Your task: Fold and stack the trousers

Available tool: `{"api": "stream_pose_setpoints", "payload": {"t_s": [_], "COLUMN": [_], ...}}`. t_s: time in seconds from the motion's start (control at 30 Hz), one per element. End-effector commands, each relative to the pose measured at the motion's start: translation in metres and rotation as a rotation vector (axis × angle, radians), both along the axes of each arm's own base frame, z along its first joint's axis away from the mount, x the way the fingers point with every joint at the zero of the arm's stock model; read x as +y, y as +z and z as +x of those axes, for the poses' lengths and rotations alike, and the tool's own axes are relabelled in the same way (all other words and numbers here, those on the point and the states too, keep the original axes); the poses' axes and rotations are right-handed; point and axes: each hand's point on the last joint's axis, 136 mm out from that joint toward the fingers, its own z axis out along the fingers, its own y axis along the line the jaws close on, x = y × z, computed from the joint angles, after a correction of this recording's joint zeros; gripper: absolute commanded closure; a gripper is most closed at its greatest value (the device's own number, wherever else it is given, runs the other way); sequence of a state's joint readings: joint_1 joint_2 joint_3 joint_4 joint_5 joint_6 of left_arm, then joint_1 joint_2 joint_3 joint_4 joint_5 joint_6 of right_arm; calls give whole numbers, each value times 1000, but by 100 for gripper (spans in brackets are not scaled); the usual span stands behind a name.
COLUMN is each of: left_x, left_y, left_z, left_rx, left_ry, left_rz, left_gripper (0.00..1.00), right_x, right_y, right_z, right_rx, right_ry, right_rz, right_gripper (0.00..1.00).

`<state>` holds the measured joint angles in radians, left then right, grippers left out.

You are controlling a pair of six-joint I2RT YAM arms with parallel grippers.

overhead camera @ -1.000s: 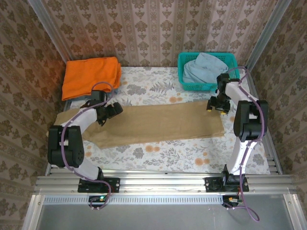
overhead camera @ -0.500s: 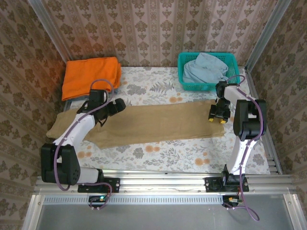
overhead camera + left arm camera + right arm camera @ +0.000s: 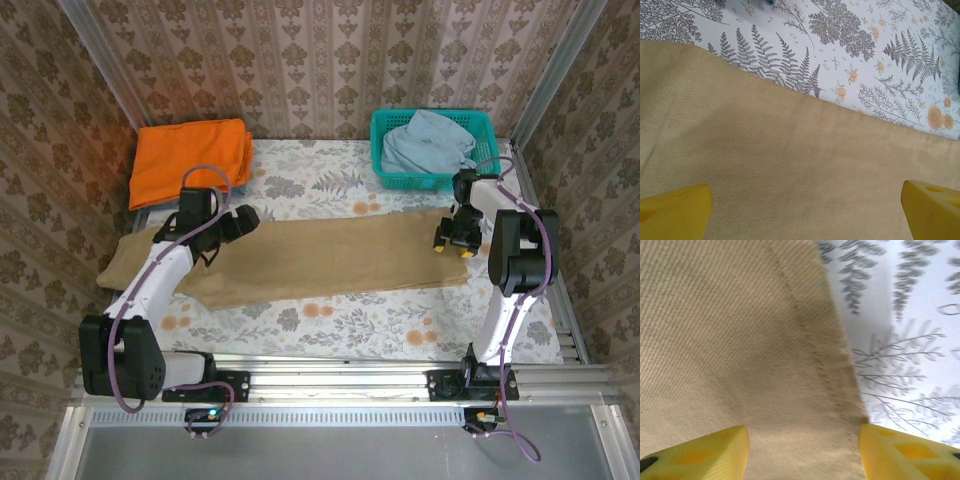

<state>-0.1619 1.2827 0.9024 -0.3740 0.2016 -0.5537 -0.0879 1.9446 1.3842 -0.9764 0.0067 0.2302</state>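
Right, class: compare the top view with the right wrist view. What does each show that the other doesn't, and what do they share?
Top, not wrist: the orange garment, the basket with blue cloth, the left pincer, the whole length of the trousers. Wrist, not top: the hem seam and the weave, close up. Shared: the trousers, the floral tablecloth, the right pincer open over the trousers' end.

We view the trousers (image 3: 320,258) from high overhead; the right wrist cam faces down, close over one end, the left looks aslant at their middle.

Floral table (image 3: 330,185), tan trousers (image 3: 320,258), orange garment (image 3: 190,160), green basket (image 3: 430,113)
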Motion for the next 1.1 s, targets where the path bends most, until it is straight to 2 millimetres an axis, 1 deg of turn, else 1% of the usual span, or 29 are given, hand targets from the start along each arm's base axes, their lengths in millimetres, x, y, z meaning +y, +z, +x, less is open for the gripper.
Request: {"api": "stream_pose_setpoints", "payload": {"t_s": [0.0,0.13,0.17,0.2,0.3,0.4,0.43,0.5,0.6,0.67,0.7,0.73,0.77,0.83,0.9,0.97,1.07], "left_x": [-4,-10,-11,-12,-14,-16,-15,-16,-17,-16,-16,-15,-14,-13,-12,-12,-14], "left_y": [-4,-11,-13,-15,-18,-19,-20,-21,-21,-18,-16,-15,-14,-12,-10,-10,-11], "left_z": [-6,-9,-10,-11,-14,-15,-14,-14,-13,-13,-13,-14,-14,-16,-18,-19,-20], "left_rx": [18,25,29,34,45,44,43,40,42,37,33,30,28,24,22,20,23], "left_ry": [-11,-26,-28,-31,-43,-48,-44,-43,-45,-47,-47,-45,-47,-46,-45,-45,-46], "left_rz": [-33,-52,-55,-59,-65,-69,-70,-76,-77,-72,-69,-64,-60,-55,-55,-57,-62], "left_gripper": [4,4,4,4,4,4,4,5,5,5,5,5,5,5,5,6,6], "right_x": [-15,-17,-10,-7,2,8,9,10,10,10,11,13,13,4,-15,-37,-70], "right_y": [17,6,1,-3,-20,-32,-36,-38,-38,-37,-36,-34,-32,-22,-6,19,67], "right_z": [4,12,15,17,15,7,3,1,-3,-3,-3,-2,0,2,1,-2,-9], "right_rx": [-53,-18,-16,-8,48,92,119,126,148,146,141,130,120,93,53,-9,-121], "right_ry": [41,149,178,183,204,207,204,197,190,188,182,171,162,131,71,-11,-116], "right_rz": [-85,-124,-88,-72,-9,27,33,21,28,29,37,49,44,-1,-85,-140,-230], "right_gripper": [34,33,32,32,32,33,37,45,67,85,91,98,100,100,100,100,100]}}
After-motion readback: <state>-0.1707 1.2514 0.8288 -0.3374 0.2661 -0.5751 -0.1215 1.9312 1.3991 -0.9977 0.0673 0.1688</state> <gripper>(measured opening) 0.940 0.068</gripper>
